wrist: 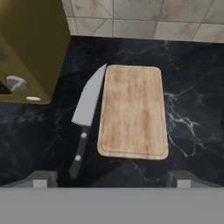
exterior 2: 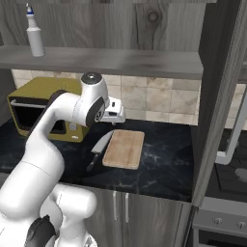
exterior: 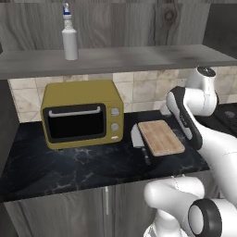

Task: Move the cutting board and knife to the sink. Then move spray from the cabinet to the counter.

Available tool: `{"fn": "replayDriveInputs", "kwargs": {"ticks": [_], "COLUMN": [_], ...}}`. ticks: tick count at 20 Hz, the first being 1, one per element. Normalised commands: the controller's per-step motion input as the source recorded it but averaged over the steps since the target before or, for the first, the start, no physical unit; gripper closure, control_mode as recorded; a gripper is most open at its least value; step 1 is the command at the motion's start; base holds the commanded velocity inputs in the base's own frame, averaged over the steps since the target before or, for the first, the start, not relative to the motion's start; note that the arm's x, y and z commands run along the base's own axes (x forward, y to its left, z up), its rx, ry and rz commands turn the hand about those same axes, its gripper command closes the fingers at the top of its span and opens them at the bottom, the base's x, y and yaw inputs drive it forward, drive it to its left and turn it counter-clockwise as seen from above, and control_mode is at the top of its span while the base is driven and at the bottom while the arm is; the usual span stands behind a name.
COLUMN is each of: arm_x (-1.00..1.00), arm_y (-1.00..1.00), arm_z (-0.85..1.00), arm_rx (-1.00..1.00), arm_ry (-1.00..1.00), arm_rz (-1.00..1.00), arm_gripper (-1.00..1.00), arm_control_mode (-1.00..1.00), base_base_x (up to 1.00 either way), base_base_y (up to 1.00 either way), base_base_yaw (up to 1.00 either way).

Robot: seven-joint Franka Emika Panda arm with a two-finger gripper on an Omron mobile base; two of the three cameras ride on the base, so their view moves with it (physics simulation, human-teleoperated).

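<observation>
the gripper [wrist: 112,181] hangs spread wide above the black counter [wrist: 192,109]. below it the cutting board [wrist: 133,111] lies flat, long axis toward the tiled wall [wrist: 144,17]; the knife [wrist: 87,116] lies along its left edge, tip wallward, handle nearest, beside the yellow oven [wrist: 30,48]. bare counter lies right of the board.

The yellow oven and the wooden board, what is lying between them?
The knife lies between the oven and the board, on the black counter, blade right beside the board's edge. The hand view shows it best.
</observation>
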Motion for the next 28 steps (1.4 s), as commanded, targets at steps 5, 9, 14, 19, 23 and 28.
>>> {"fn": "replayDriveInputs", "kwargs": {"ticks": [5,9,14,19,23,28], "arm_x": [0.56,0.59,0.6,0.64,0.63,0.49], "arm_y": [0.0,0.0,0.0,0.0,0.0,0.0], "arm_z": [-0.28,-0.28,-0.29,-0.25,-0.26,-0.31], "arm_rx": [0.0,0.0,0.0,0.0,0.0,0.0], "arm_ry": [0.0,-0.05,-0.02,0.0,0.0,0.0], "arm_rz": [0.0,0.0,0.0,0.0,0.0,0.0], "arm_gripper": [-1.0,-1.0,-1.0,-1.0,-1.0,-1.0], "arm_control_mode": [-1.0,-1.0,-1.0,-1.0,-1.0,-1.0], "base_base_x": [0.0,0.0,0.0,0.0,0.0,0.0], "base_base_y": [0.0,0.0,0.0,0.0,0.0,0.0], "base_base_yaw": [0.0,0.0,0.0,0.0,0.0,0.0]}}
